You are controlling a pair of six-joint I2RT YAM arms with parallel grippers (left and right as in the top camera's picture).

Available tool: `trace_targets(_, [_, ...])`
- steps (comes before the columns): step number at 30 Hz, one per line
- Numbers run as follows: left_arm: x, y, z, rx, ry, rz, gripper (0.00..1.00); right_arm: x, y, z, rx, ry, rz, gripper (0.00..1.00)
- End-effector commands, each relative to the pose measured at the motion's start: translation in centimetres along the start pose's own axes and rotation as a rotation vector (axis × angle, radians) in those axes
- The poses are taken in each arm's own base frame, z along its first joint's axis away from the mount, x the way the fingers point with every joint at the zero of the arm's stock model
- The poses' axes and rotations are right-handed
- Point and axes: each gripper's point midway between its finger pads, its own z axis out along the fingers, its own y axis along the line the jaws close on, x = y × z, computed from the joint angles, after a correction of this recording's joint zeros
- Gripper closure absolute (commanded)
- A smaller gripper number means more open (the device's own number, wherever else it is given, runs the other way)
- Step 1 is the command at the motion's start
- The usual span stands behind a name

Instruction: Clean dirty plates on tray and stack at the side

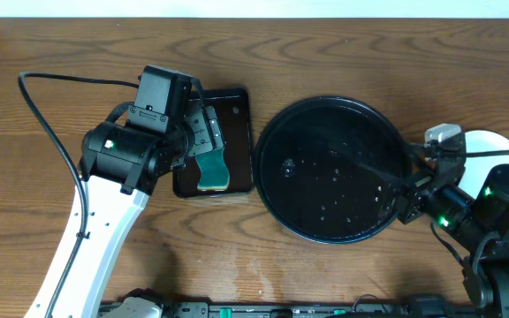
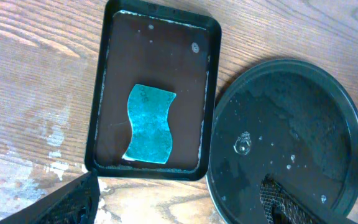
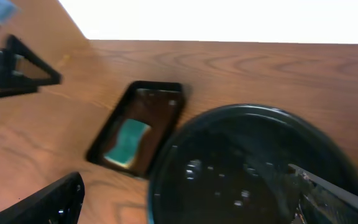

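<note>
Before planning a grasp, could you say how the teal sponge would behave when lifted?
The sponge looks thin with wavy edges, so probably light and floppy. Its rectangular tray shows droplets, so it may be wet and slippery.

You are looking at a brown wood-grain surface point(image 1: 369, 35) that fills nearly every view. Along its far edge runs a bright white band point(image 3: 229, 18), washed out by light. In the left wrist view the wood shows pale worn patches point(image 2: 55, 134).
</note>
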Motion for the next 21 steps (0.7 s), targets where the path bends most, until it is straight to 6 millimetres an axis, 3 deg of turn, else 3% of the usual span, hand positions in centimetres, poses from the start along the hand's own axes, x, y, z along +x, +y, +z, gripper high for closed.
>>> trace_targets(1, [-0.3, 0.0, -0.4, 0.004, -0.012, 0.007, 0.17, 0.0, -2.6, -1.6, 0.195, -0.059, -0.078, 0.01])
trace_targets(4, [-0.3, 0.0, -0.4, 0.004, -0.012, 0.007, 0.17, 1.1, -4.4, -2.9, 0.315, -0.121, -0.09, 0.01])
trace_targets(10, [-0.3, 0.0, -0.4, 0.004, -0.012, 0.007, 0.17, 6.7, -6.7, -3.3, 0.414, -0.166, -0.092, 0.01])
trace_targets(15, [-0.3, 0.0, -0.4, 0.004, -0.012, 0.007, 0.17, 10.0, -8.1, -2.1, 0.431, -0.223, -0.104, 0.01])
trace_targets(21, [-0.3, 0.0, -0.4, 0.004, -0.012, 0.007, 0.17, 11.9, -9.5, 0.4, 0.424, -0.298, -0.123, 0.01])
